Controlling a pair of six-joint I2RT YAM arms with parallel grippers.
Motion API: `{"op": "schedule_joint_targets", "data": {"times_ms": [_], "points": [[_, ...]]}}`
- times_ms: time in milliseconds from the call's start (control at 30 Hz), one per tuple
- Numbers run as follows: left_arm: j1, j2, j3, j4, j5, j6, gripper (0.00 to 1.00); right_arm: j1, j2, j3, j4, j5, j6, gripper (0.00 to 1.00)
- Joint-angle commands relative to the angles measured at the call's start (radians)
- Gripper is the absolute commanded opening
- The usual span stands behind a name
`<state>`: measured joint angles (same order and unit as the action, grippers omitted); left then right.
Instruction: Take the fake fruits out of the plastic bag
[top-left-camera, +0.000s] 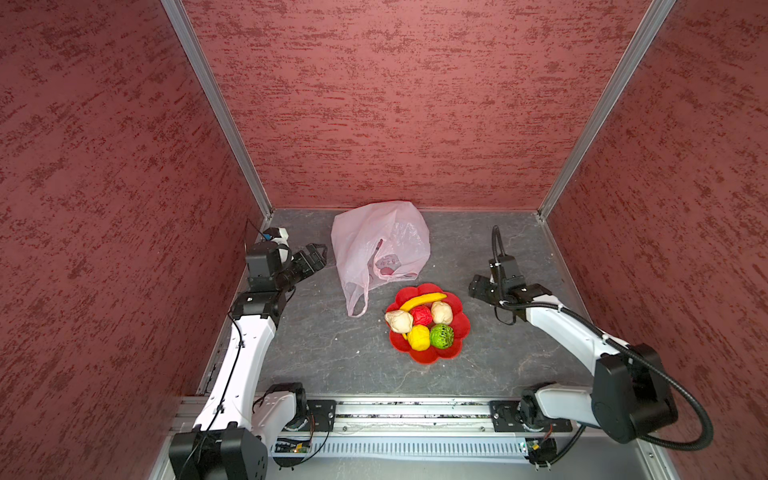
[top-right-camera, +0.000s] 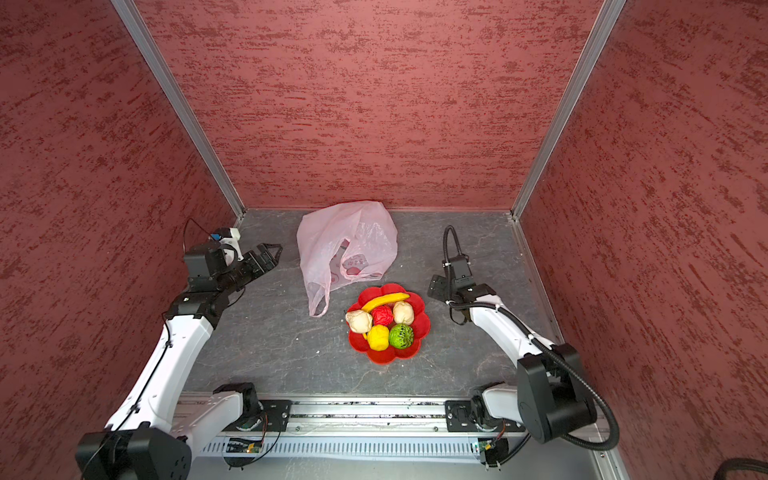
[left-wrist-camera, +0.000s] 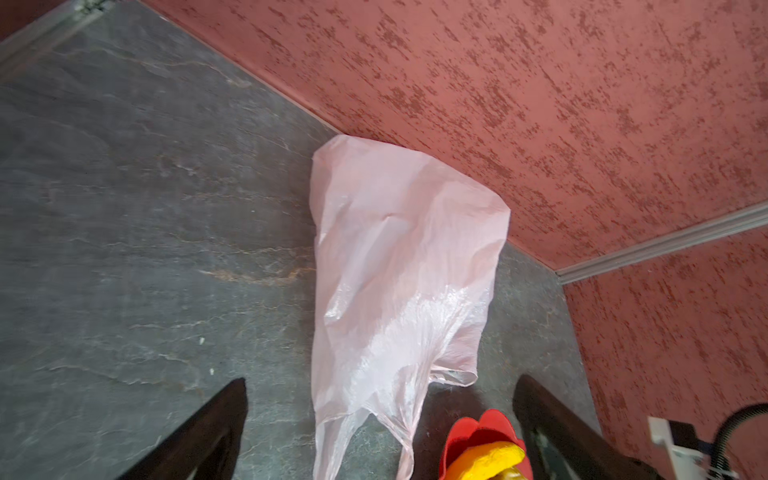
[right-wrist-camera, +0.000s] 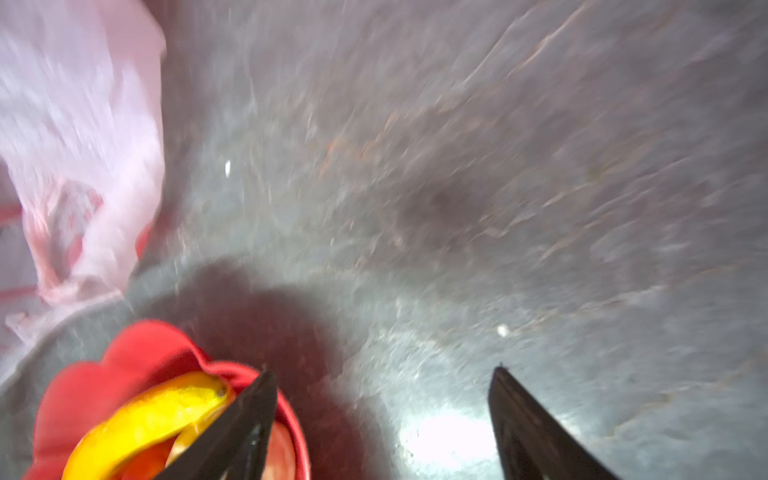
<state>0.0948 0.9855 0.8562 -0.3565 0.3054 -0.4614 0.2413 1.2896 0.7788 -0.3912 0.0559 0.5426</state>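
The pale-pink plastic bag (top-left-camera: 380, 245) (top-right-camera: 347, 245) (left-wrist-camera: 399, 270) (right-wrist-camera: 79, 137) lies slack at the back middle of the floor, handles toward the front. A red print shows through it, and I see no fruit inside. The fake fruits sit together on the red flower plate (top-left-camera: 432, 358) (top-right-camera: 392, 358): banana (top-left-camera: 423, 300), red ball (top-left-camera: 421, 315), green ball (top-left-camera: 441, 336), yellow ball (top-left-camera: 418, 337), and two beige balls (top-left-camera: 399, 321). My left gripper (top-left-camera: 320, 251) (left-wrist-camera: 383, 378) is open and empty, left of the bag. My right gripper (top-left-camera: 476, 286) (right-wrist-camera: 384, 370) is open and empty, right of the plate.
Red textured walls close in the left, back and right sides of the grey stone-look floor (top-left-camera: 332, 345). The arms' rail (top-left-camera: 407, 411) runs along the front edge. A few white crumbs (top-left-camera: 358, 352) lie on the floor.
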Motion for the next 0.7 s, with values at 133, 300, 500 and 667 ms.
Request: {"op": "schedule_joint_targets", "data": {"times_ms": [133, 300, 500, 667], "points": [[0.047, -0.056, -0.126, 0.01, -0.223, 0.043, 1.0, -0.126, -0.085, -0.037, 0.213, 0.076, -0.127, 0.99], [0.048, -0.025, -0.223, 0.16, -0.311, 0.092, 0.99, -0.148, -0.126, -0.137, 0.432, 0.166, -0.235, 0.99], [0.034, 0.035, -0.336, 0.398, -0.405, 0.206, 1.0, -0.162, -0.156, -0.299, 0.731, 0.287, -0.309, 0.99], [0.029, 0.153, -0.417, 0.653, -0.434, 0.266, 1.0, -0.181, -0.111, -0.337, 0.866, 0.3, -0.355, 0.99]]}}
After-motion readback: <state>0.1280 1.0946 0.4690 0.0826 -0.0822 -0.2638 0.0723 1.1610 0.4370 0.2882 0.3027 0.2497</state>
